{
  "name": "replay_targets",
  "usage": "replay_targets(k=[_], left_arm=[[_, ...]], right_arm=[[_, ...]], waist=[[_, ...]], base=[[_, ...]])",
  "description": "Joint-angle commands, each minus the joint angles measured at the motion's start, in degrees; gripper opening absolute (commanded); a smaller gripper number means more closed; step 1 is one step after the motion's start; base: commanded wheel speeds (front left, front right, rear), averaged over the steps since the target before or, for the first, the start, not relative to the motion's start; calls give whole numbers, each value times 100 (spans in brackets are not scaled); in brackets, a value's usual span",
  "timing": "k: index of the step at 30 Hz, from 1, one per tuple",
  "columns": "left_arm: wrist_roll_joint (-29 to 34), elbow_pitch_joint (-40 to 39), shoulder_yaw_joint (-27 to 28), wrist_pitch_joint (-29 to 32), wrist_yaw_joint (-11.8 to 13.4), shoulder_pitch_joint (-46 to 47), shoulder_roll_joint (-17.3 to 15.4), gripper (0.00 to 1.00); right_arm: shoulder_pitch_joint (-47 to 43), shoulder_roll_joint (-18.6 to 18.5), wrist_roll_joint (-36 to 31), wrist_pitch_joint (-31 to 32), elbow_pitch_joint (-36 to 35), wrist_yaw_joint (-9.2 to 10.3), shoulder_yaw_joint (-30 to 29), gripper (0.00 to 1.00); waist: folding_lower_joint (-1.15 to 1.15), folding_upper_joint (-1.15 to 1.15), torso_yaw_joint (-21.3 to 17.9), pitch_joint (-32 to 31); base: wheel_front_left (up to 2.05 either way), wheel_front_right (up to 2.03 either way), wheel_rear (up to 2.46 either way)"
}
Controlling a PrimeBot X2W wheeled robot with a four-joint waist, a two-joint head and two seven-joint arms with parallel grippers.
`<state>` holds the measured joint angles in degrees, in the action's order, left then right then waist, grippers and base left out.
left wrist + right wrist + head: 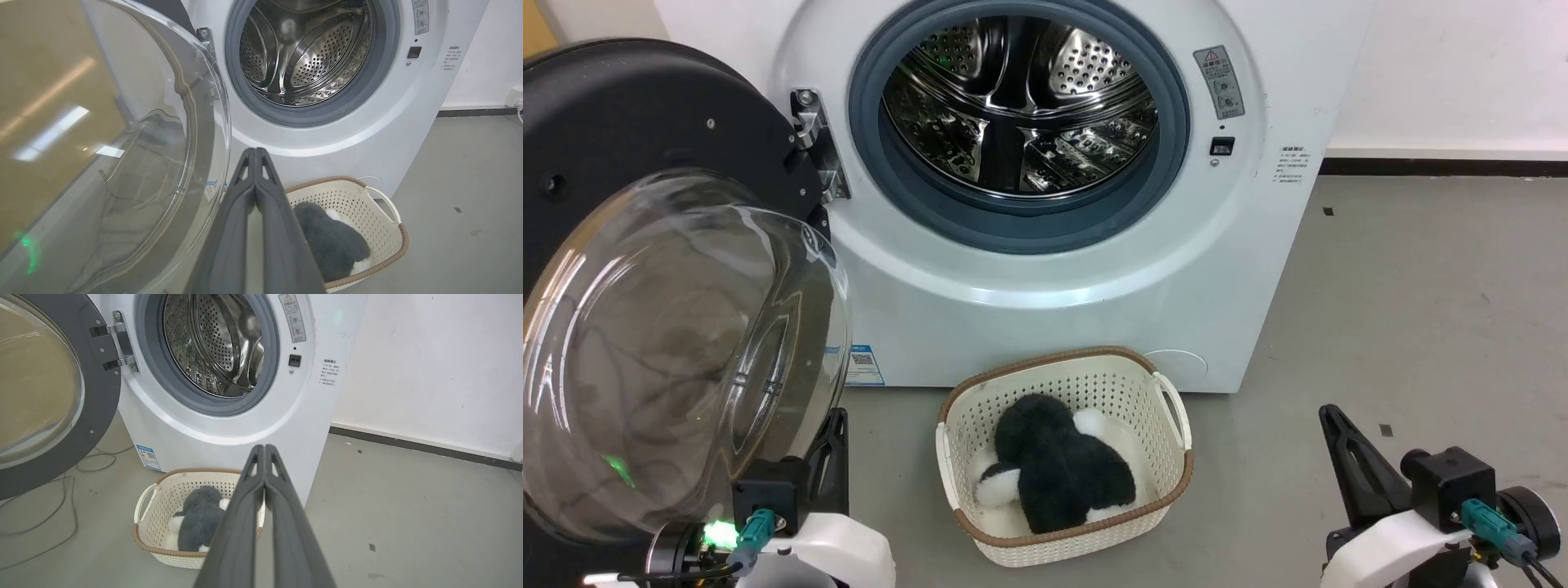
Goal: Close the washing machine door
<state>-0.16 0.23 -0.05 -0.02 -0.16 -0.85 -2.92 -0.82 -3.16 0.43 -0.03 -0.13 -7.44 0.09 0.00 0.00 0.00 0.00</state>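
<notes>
Your left gripper (255,152) sits low at the left of the head view, its wrist under the bulging glass of the washing machine door (621,106). Its two long dark fingers (235,228) are pressed together along their length and point up toward the washing machine (1054,294). You cannot tell whether they touch the glass. Your right gripper (264,448) rests low at the right, well apart from the machine, its fingers (241,522) also pressed flat against each other and holding nothing.

The door stands wide open, swung out to the left on its metal hinge (813,139). Its matte black ring carries small screws, and the clear bowl at its centre is smooth and rounded. Behind it the machine is a white, glossy box with a grey rubber gasket (1029,224) around a perforated steel drum (1021,106). A small blue label (864,365) sits low on the front.

Just before the machine, a cream lattice basket (1062,363) with a brown rim holds a fuzzy black-and-white plush toy (1054,474).

The floor (1421,310) is smooth grey with faint scuffs. The wall (429,367) is white with a dark skirting strip (1445,167). Thin cables (61,506) trail on the floor under the open door.
</notes>
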Motion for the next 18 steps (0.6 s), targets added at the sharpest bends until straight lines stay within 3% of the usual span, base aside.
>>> replay_targets(k=[1, 18], left_arm=[[16, -23, 5, 2, 16, 85, 4, 0], [16, -23, 5, 2, 16, 85, 4, 0]], right_arm=[[82, 28, -43, 3, 13, -5, -9, 0], [82, 28, -43, 3, 13, -5, -9, 0]], waist=[[0, 0, 0, 0], [0, 0, 0, 0]], base=[[0, 0, 0], [0, 0, 0]])
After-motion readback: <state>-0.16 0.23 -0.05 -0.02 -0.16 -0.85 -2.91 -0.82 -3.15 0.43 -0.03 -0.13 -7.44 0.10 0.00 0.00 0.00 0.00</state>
